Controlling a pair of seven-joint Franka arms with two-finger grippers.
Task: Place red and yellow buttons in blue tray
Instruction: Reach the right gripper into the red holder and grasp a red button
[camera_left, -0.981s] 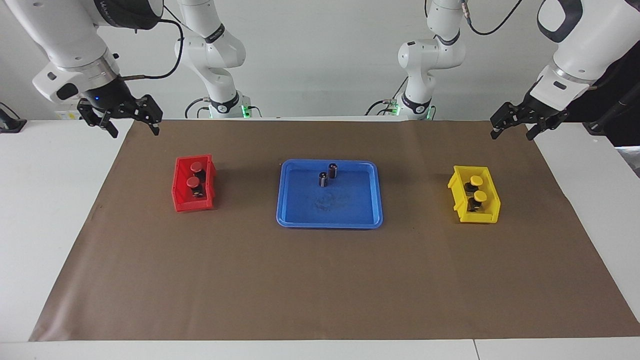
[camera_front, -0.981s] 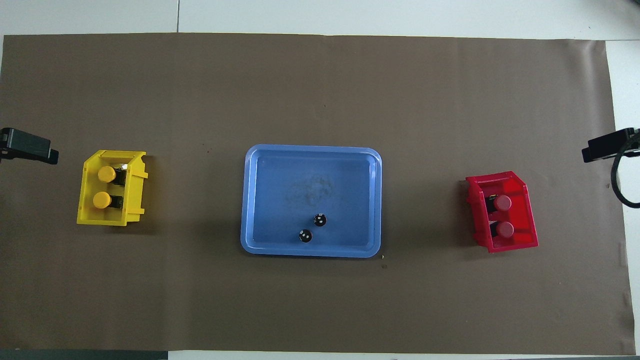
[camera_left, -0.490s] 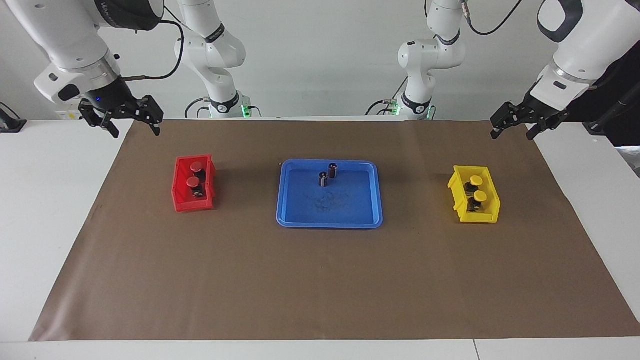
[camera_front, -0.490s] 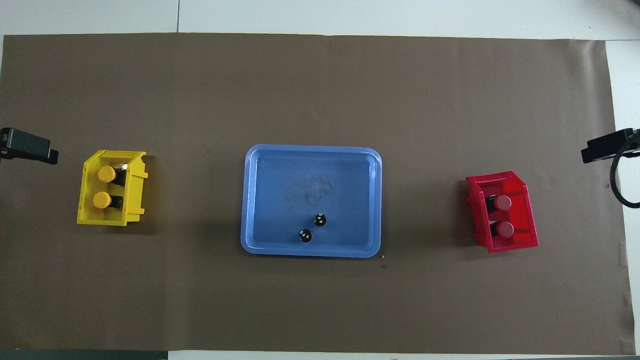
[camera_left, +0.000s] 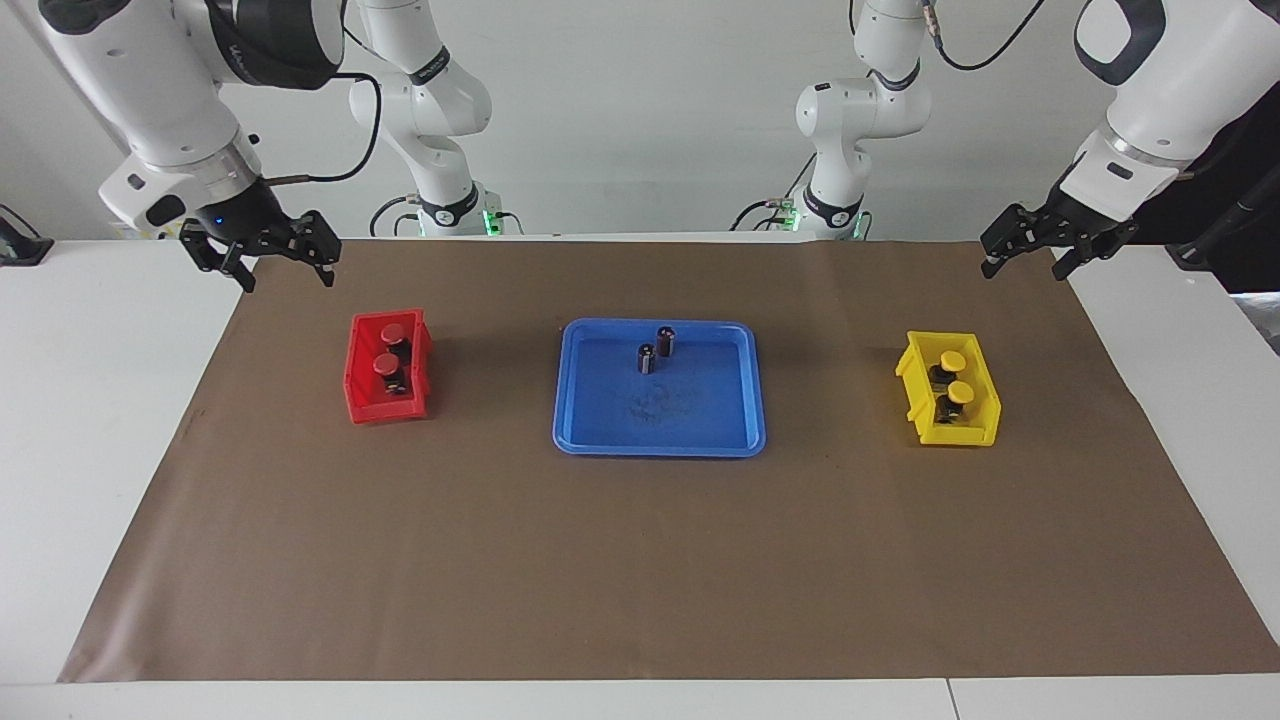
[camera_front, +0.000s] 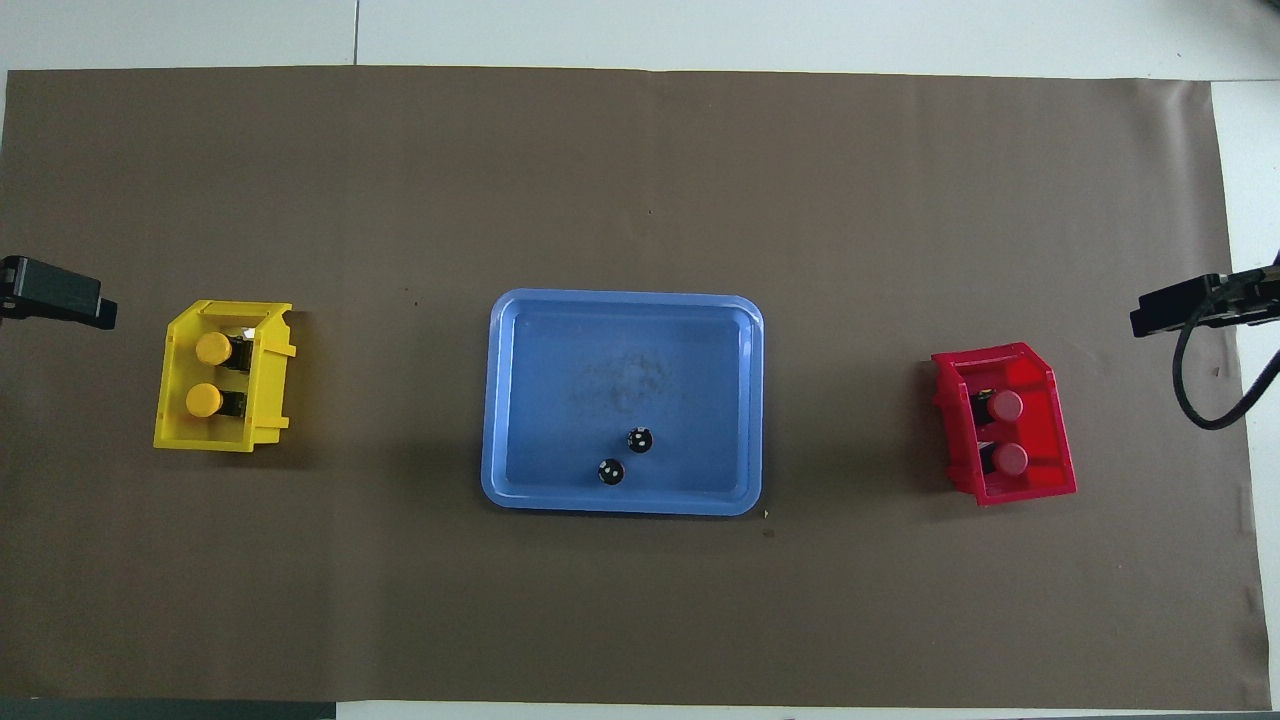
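two glossy white franka arms of rounded segments with dark grey joint bands end in black two-finger grippers, the right gripper (camera_left: 268, 262) beneath a black wrist, the left gripper (camera_left: 1032, 258) likewise black, with black cables trailing.

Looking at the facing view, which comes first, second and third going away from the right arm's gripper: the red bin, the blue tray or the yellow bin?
From the right gripper, open, up over the mat's edge at its own end:
1. Red bin, at the right arm's end of the table.
2. Blue tray, mid-table.
3. Yellow bin, at the left arm's end.
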